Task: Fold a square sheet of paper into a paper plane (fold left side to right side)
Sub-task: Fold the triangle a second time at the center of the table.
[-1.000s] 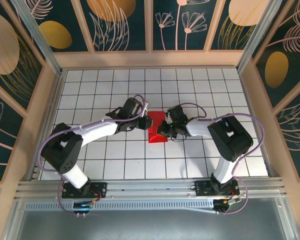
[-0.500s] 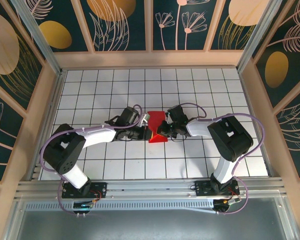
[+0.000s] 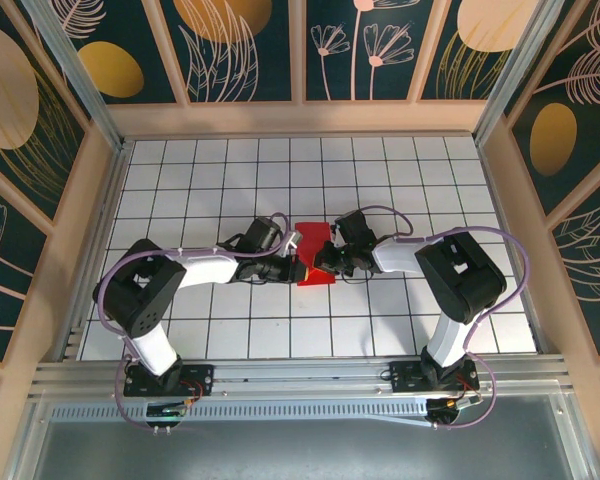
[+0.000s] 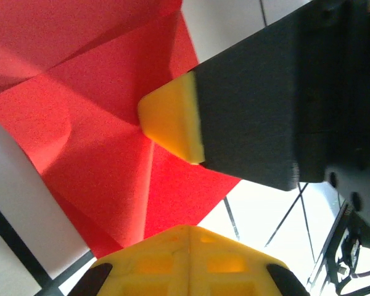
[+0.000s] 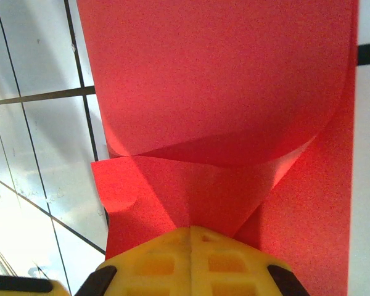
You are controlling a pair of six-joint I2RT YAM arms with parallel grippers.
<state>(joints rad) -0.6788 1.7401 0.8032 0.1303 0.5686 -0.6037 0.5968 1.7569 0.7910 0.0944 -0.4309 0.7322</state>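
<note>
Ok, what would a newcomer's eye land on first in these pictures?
The bright red paper, partly folded, at the middle of the white grid table. The left gripper and right gripper reach over it from either side. Dark walls with gold shapes and leaf drawings ring the table.

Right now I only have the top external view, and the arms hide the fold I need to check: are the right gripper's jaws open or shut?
Observer: Shut. In the right wrist view the right gripper shows its two yellow fingers meeting over the red paper.
Operator: Does the paper lie flat there?
Observer: No, its upper layer arches, shadowing the layer beneath.
Operator: And the other arm?
Observer: The left gripper is shut too; ahead of it the right gripper's fingertip sits where creases meet.
</note>
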